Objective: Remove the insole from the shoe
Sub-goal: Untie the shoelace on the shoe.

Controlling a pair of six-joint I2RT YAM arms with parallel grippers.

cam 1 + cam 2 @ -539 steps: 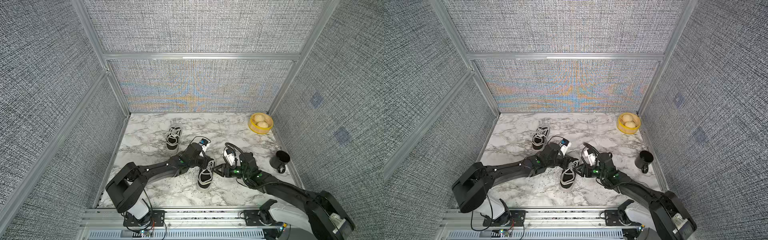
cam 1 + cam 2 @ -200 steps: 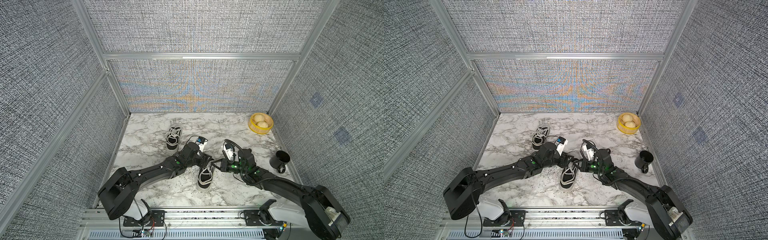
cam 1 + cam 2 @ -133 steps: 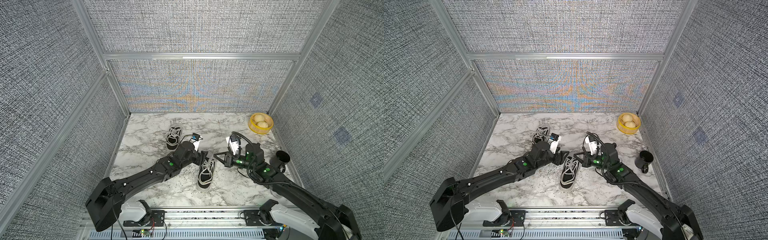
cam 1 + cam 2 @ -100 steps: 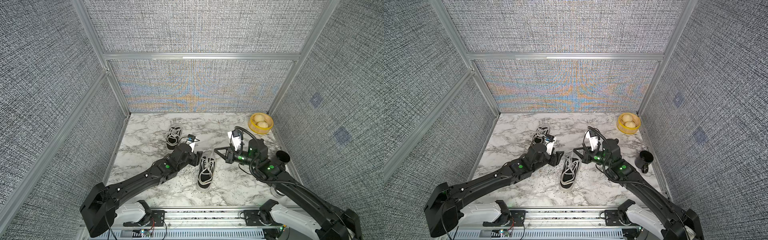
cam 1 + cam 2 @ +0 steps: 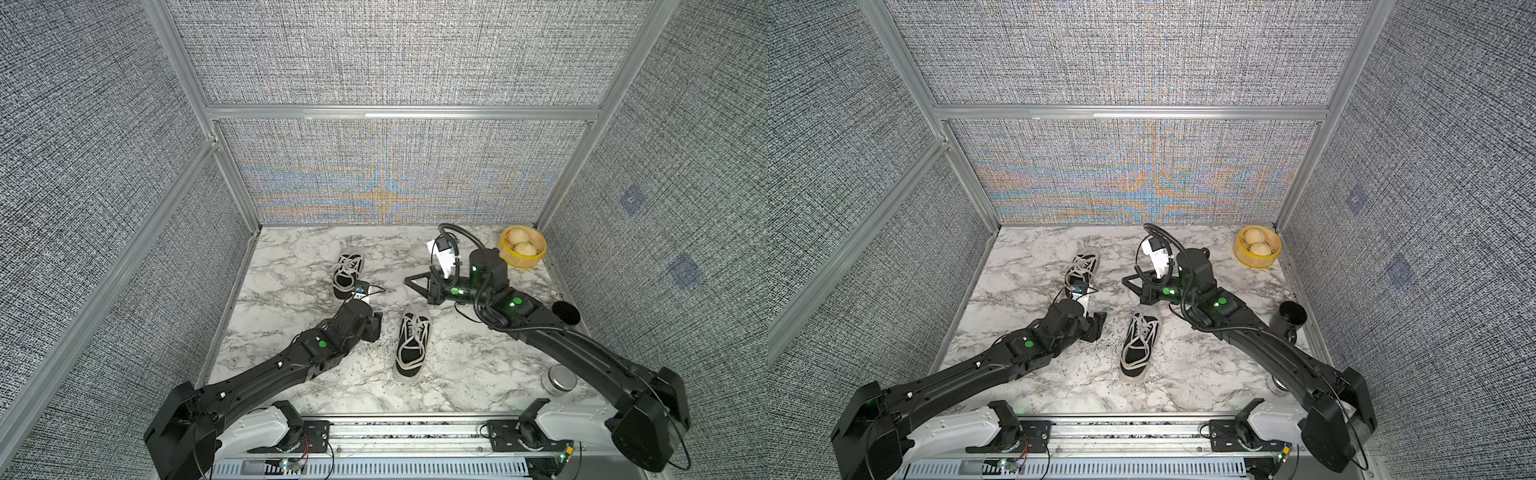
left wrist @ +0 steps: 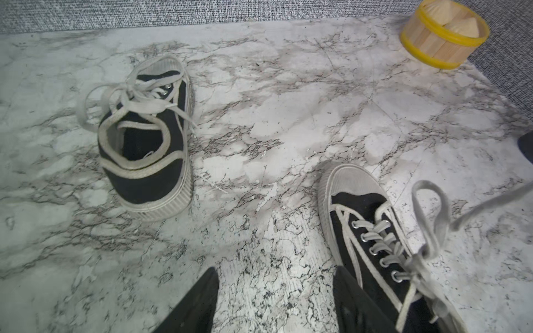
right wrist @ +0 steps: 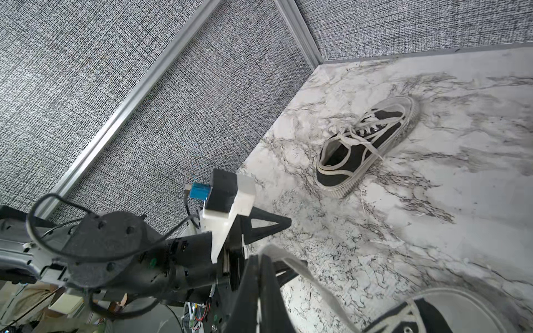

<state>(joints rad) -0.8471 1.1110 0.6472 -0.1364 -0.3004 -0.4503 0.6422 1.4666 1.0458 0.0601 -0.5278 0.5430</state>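
Observation:
A black canvas shoe (image 5: pixel 411 340) (image 5: pixel 1139 340) with white laces lies mid-table, toe to the back. My right gripper (image 5: pixel 409 281) (image 5: pixel 1125 279) hovers behind its toe, shut on one shoelace (image 7: pixel 305 276) that runs taut from the right gripper (image 7: pixel 261 256) down to the shoe (image 7: pixel 432 314). To the shoe's left my left gripper (image 5: pixel 376 328) (image 6: pixel 275 272) is open over bare marble, one finger close beside the shoe (image 6: pixel 375 239). In the left wrist view a lace loop (image 6: pixel 432 213) stands raised. The insole is hidden inside the shoe.
A second matching shoe (image 5: pixel 347 274) (image 6: pixel 147 138) sits further back on the left. A yellow-rimmed wooden basket (image 5: pixel 523 249) with buns is in the back right corner. A black mug (image 5: pixel 566 313) and a metal tin (image 5: pixel 559 380) stand along the right edge.
My right gripper has risen and drawn back from the shoe, pulling the lace with it. My left gripper has backed off the shoe to its left and stands open.

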